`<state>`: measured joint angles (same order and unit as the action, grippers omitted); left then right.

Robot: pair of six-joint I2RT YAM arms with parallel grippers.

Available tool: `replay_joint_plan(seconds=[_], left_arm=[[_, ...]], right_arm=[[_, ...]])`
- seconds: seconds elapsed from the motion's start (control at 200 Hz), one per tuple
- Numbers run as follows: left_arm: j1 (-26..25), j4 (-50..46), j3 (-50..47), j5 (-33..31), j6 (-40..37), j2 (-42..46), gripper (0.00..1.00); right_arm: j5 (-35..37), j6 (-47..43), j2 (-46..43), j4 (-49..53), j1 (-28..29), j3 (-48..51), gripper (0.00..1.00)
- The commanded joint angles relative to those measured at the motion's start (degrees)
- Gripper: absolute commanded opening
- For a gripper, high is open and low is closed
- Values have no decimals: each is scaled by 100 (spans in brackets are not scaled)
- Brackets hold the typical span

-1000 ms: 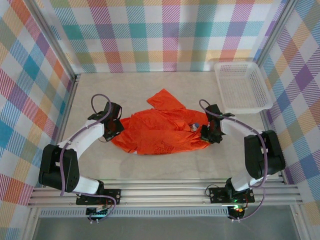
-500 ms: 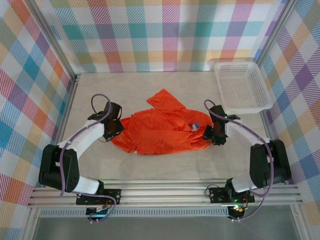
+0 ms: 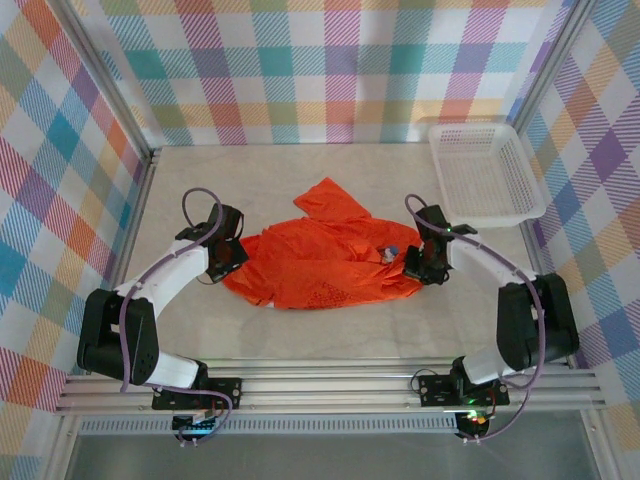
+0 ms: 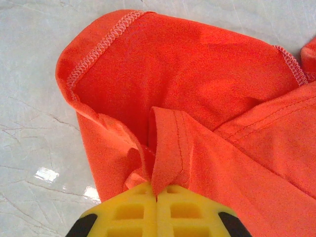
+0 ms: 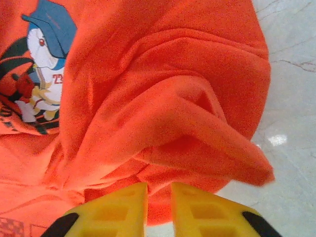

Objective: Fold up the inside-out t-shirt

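Observation:
The inside-out t-shirt (image 3: 320, 262) is a bright orange-red heap, crumpled in the middle of the table. My left gripper (image 3: 232, 258) sits at its left edge. In the left wrist view that gripper (image 4: 158, 190) is shut on a seamed fold of the shirt (image 4: 197, 74). My right gripper (image 3: 415, 268) is at the shirt's right edge. Its yellow fingers (image 5: 123, 207) stand a narrow gap apart, with a bulge of the orange fabric (image 5: 163, 98) visible between them. A cartoon print (image 5: 42, 74) shows on the cloth at the upper left of the right wrist view.
A white mesh basket (image 3: 485, 172) stands at the back right corner. Checked walls close the table on three sides. Bare marble-look tabletop (image 3: 330, 330) lies in front of the shirt, and behind it on the left.
My right gripper rose slightly at the shirt's right edge and is still part open. The left gripper and its hold are unchanged.

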<state>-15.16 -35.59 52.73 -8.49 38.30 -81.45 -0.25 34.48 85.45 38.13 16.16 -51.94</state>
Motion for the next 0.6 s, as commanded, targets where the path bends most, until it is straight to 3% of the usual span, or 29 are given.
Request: replay_joint_plan(seconds=[0.0, 0.115, 0.25, 0.49, 0.595], left_arm=[[-49, 9, -45, -10, -7, 153, 0], [-49, 17, -48, 5, -6, 147, 0], [-49, 10, -36, 0, -16, 154, 0], [-49, -27, -6, -34, -33, 173, 0], [-46, -43, 1, -41, -39, 173, 0]], right_arm=[[-1, -94, 214, -169, 23, -295, 26], [-19, -94, 403, -200, 19, -425, 35], [25, -95, 602, -245, 18, -474, 37], [89, -52, 906, -424, 18, -321, 33], [145, -51, 987, -476, 16, -305, 25]])
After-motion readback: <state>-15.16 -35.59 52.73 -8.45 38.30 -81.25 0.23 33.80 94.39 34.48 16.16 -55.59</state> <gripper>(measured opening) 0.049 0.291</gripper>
